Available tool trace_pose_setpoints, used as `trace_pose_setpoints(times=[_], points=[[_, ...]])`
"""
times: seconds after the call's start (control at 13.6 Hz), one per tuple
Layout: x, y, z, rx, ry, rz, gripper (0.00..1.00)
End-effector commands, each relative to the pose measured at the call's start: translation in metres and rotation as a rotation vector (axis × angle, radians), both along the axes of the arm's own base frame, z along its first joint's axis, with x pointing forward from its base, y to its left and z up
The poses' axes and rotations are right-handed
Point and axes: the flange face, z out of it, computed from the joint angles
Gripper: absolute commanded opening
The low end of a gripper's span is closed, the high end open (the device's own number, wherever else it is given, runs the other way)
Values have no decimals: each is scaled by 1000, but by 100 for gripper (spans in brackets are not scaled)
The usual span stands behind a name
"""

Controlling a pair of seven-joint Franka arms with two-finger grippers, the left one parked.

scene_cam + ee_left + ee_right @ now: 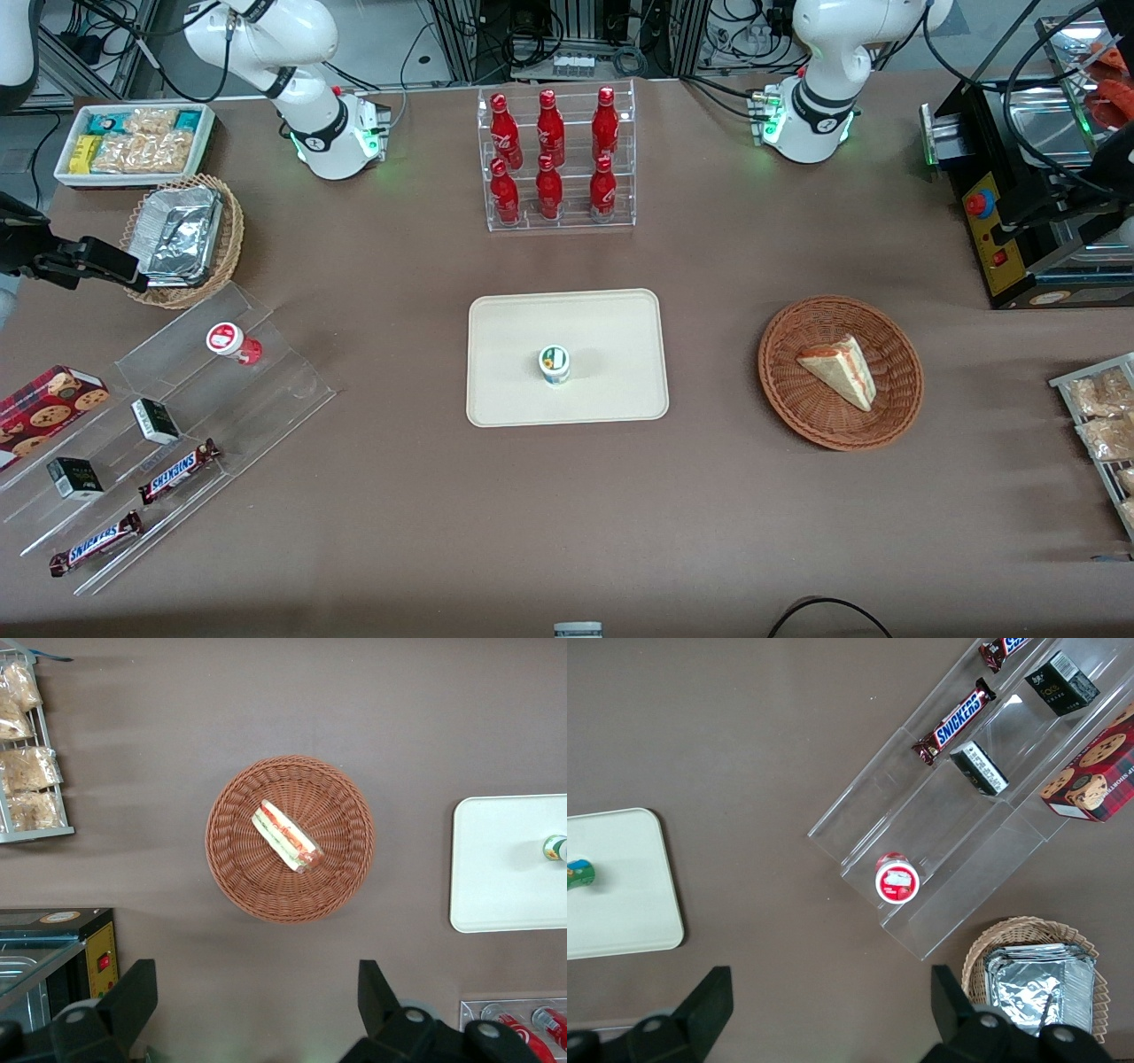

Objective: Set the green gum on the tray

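Observation:
The green gum (555, 364), a small white bottle with a green label and a white-and-green lid, stands upright on the cream-beige tray (602, 319) at the table's middle. It also shows in the right wrist view (578, 874) on the tray (620, 904), and in the left wrist view (555, 848). My right gripper (124, 270) is open and empty. It hangs well away from the tray toward the working arm's end of the table, beside the wicker basket of foil trays. In its wrist view the gripper (833, 1001) has bare table between its fingers.
A red-lidded bottle (232, 341) stands on a clear stepped shelf (266, 390) with Snickers bars (180, 470) and a cookie box (49, 403). The wicker basket of foil trays (182, 239), a white snack tray (133, 142), a cola bottle rack (558, 159) and a sandwich basket (840, 372) surround the middle.

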Motion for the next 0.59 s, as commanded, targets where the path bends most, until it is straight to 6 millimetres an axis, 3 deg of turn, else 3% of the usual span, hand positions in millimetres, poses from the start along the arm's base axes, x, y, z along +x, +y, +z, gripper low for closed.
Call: trace_pose_setpoints(times=[0.0, 0.51], points=[[5, -4, 5, -13, 14, 19, 99], [4, 0, 5, -11, 18, 29, 99]])
